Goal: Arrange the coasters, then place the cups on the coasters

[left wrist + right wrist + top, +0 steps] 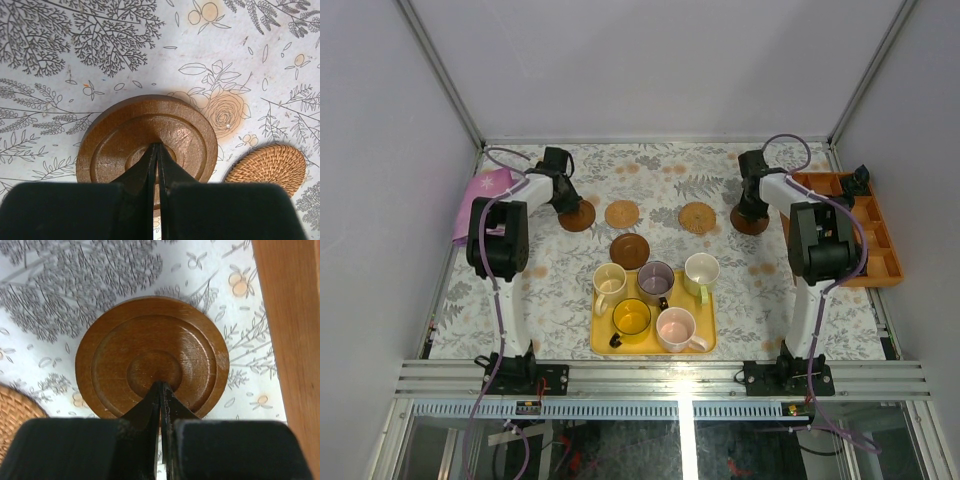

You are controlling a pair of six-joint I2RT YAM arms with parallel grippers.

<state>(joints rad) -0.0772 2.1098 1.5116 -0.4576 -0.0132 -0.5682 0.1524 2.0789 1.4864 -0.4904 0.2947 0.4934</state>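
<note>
Five coasters lie on the floral cloth. My left gripper (567, 203) is shut, its tips (157, 146) resting on the centre of a dark brown coaster (580, 220) (125, 140). My right gripper (752, 208) (161, 385) is shut too, tips on another dark coaster (750, 224) (150, 340). Between them lie two tan woven coasters (621, 213) (697, 217), and a third dark coaster (630, 250) sits nearer. Five cups stand on the yellow tray (705, 340): cream (609, 281), grey-purple (655, 281), pale greenish white (701, 272), yellow (631, 317), pink (677, 328).
An orange compartment tray (875, 240) (290, 340) lies just right of the right coaster, with a small black object (860, 180) at its far end. A pink cloth (480, 195) lies at the far left. Woven coasters (267, 167) (12, 415) edge both wrist views.
</note>
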